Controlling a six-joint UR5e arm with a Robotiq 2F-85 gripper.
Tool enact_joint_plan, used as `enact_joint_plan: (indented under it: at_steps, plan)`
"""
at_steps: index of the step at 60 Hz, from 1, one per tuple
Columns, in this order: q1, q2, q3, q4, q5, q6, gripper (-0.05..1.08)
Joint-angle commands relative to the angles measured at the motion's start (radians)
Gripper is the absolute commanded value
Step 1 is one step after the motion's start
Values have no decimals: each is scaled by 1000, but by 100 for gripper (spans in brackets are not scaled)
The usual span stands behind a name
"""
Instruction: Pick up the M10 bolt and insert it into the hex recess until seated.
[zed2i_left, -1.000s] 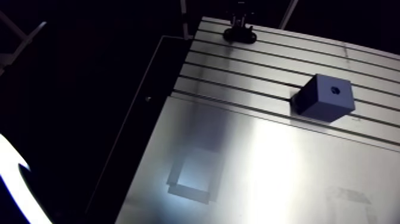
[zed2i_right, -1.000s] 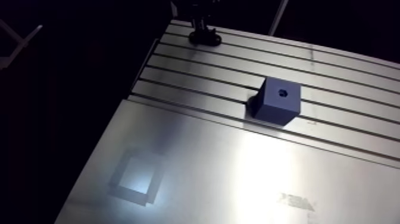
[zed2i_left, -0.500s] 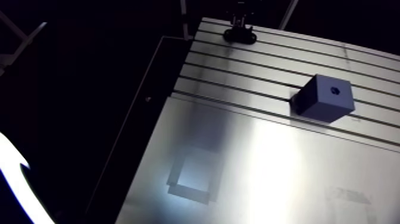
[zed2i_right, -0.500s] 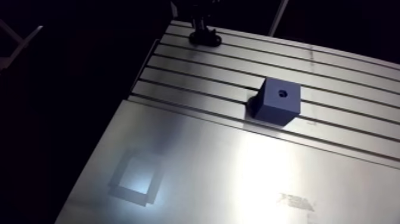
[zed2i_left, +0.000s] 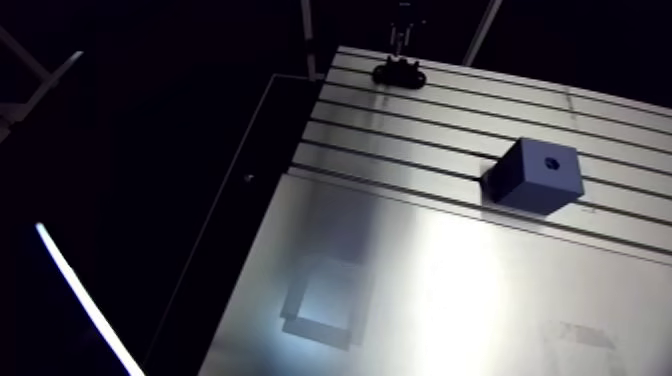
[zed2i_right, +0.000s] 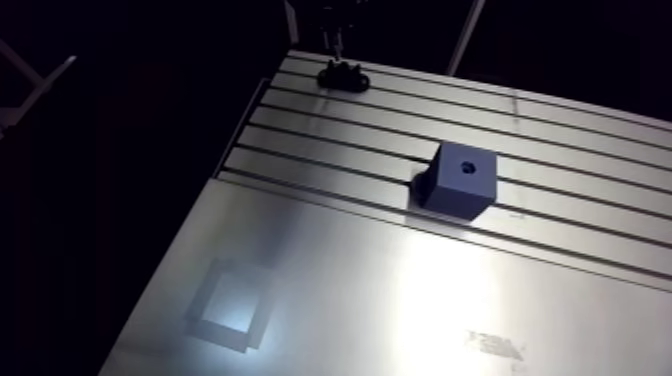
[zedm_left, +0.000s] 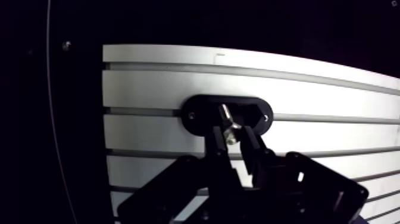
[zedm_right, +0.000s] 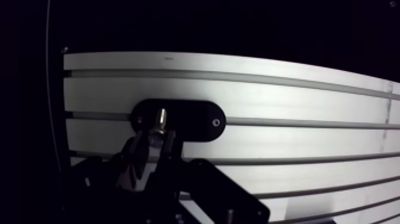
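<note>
Pick-up stage, bolt in hand. In the wrist view the gripper (zedm_left: 231, 134) has its two fingers (zedm_left: 216, 149) pressed in on the M10 bolt (zedm_left: 227, 122), pinching it. The bright metal shank runs roughly in line with the fingers and sticks out past their tips. Which end is the head cannot be told.

Directly beyond the tips lies the black oval holder (zedm_left: 199, 111), fixed over one slot of the slotted table (zed2i_left: 430, 290). Whether the bolt's free end is clear of the holder or touching it is not resolved here. In the arm view the gripper appears a little above the holder, at the top centre of the frame.

The target is the dark blue block (zed2i_left: 535, 178), at the right of the arm view about mid-height, standing on the slotted part of the table. The hex recess (zed2i_left: 549, 160) is a small dark opening in its upward-facing top.

Key relation: the block lies to the lower right of the gripper in the arm view, well apart, with several slots between. The bolt's long axis follows the fingers and the recess opens upward. The coming move is therefore judged to be a further lift away from the holder, before a sideways carry across the slots. A descent along the bolt's own axis would follow, with the hex flats needing to line up.
</note>
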Motion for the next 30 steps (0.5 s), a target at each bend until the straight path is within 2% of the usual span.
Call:
enact_joint_plan:
  at_steps: [1, 14, 17, 22, 30]
  plan:
    - [-14, -43, -4, 31, 0, -1, 82]
    - [-32, -105, -25, 122, 4, -4, 85]
    - [-35, -123, -24, 151, 12, -12, 85]
    - [-34, -141, -25, 178, 14, -32, 86]
    - [-34, -198, -52, 275, 32, -89, 88]
